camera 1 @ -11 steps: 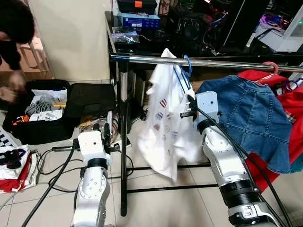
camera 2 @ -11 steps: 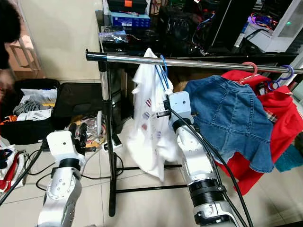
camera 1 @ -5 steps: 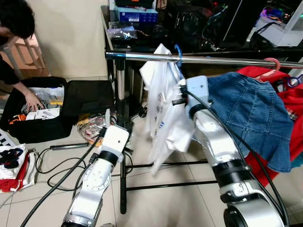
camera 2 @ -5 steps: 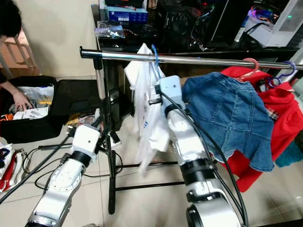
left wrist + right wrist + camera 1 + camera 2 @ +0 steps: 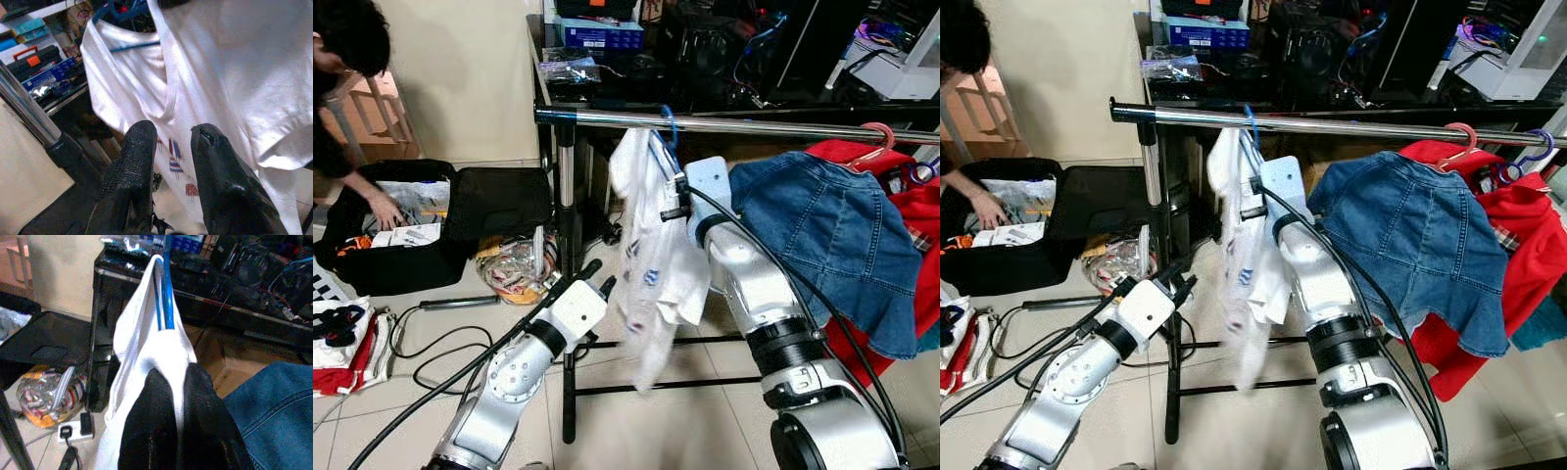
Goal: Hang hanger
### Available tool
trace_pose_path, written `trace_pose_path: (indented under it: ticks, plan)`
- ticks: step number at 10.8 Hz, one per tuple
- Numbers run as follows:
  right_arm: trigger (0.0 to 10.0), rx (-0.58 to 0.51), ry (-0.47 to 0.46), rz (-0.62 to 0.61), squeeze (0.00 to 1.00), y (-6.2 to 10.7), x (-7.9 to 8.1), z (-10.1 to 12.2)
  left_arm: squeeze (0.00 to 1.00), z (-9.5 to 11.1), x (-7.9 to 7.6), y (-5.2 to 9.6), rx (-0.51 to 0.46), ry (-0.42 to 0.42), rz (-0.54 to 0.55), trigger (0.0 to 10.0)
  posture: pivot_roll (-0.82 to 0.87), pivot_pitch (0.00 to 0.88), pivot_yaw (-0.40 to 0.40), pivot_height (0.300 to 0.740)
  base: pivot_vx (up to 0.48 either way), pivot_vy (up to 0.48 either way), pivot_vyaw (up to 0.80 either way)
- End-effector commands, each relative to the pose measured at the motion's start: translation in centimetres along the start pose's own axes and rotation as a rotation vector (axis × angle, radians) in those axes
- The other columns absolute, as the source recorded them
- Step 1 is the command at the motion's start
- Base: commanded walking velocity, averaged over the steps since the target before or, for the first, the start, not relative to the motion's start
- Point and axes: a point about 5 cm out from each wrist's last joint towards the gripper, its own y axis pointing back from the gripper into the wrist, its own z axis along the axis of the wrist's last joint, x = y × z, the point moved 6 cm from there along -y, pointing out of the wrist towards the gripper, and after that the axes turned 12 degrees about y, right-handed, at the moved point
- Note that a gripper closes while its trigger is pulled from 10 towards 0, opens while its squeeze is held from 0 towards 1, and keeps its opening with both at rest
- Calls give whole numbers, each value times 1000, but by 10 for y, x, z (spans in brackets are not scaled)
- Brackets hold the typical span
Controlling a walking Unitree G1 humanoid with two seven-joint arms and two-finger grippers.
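Left arm (image 5: pixel 524 367) now moved toward shirt (image 5: pixel 651 255).

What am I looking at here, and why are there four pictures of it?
This is a humanoid robot at a clothes rail. Two pictures come from cameras in its head, looking down over its silver arms; the other two come from a camera on each wrist, looking along that arm's two black fingers. The right gripper is pinched shut on a white T-shirt that hangs on a blue hanger, whose hook sits at the rail. The left gripper is lower, open, pointing at the shirt. A denim jacket and red clothes hang further along. A person reaches into a black case on the floor.
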Motion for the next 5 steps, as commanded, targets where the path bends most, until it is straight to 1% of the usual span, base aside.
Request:
trace_pose_path:
  ticks: [1, 2, 3, 4, 5]
  plan:
    - [10000, -6, 23, -15, 0, -2, -8, 7, 0, 5, -5, -1, -17, -17, -35, 10000, 223, 79, -126, 740, 0, 0, 0]
    - [10000, -13, 16, 6, 0, -1, -5, 7, 0, 5, -4, -1, -18, -21, -34, 10000, 222, 77, -125, 740, 0, 0, 0]
    - [10000, -31, -2, 55, 1000, 1, 4, 8, 0, 5, -3, -1, -21, -22, -30, 10000, 221, 76, -122, 740, 0, 0, 0]
    - [10000, -29, 0, 78, 1000, 3, 8, 7, 0, 5, -2, -1, -23, -22, -30, 10000, 220, 76, -121, 740, 0, 0, 0]
    - [10000, -6, 23, 106, 51, 4, 15, 0, 0, 5, -4, -2, -25, -16, -31, 10000, 218, 75, -119, 740, 0, 0, 0]
